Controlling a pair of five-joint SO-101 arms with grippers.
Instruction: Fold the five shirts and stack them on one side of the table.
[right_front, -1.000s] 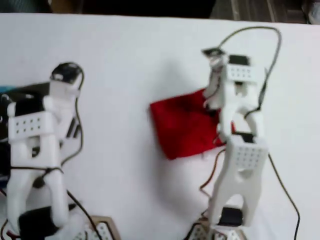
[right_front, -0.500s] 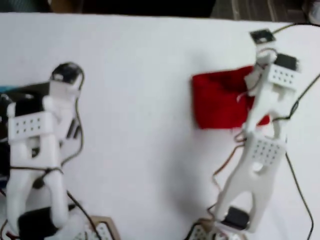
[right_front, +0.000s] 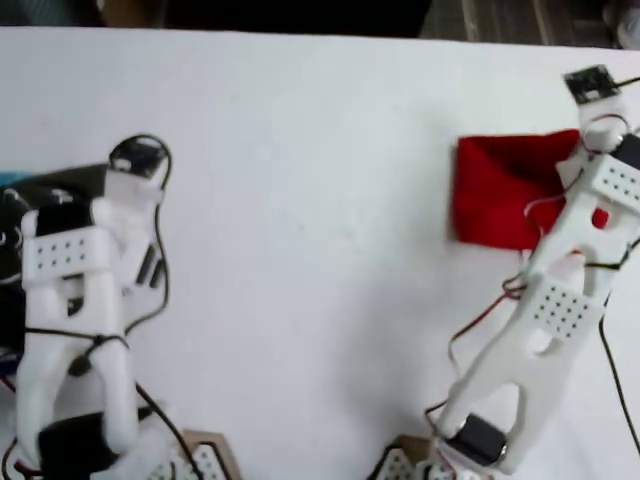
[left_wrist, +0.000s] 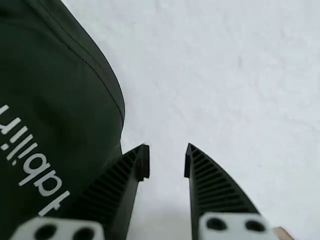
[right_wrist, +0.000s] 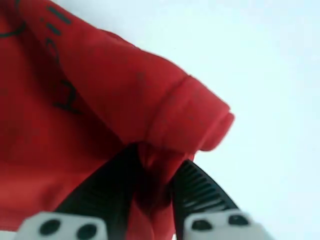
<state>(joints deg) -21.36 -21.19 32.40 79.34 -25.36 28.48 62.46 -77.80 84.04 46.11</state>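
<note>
A folded red shirt (right_front: 500, 192) lies near the table's right edge in the high view. My right gripper (right_wrist: 150, 172) is shut on a bunched fold of this red shirt (right_wrist: 100, 100), and the right arm (right_front: 560, 290) covers the shirt's right part. A black shirt (right_front: 40, 195) with white print sits at the left edge of the table. My left gripper (left_wrist: 165, 162) hovers open over bare white table, one finger (left_wrist: 127, 185) right beside the black shirt (left_wrist: 50, 125). The left arm (right_front: 75, 290) stands over that shirt.
The white table (right_front: 300, 150) stretches wide and bare between the two arms. A bit of blue fabric (right_front: 12, 179) peeks out at the far left edge. Cables trail from both arms near the front edge.
My right arm has dragged the red shirt from the table's middle to the right edge. The left arm has barely shifted.
</note>
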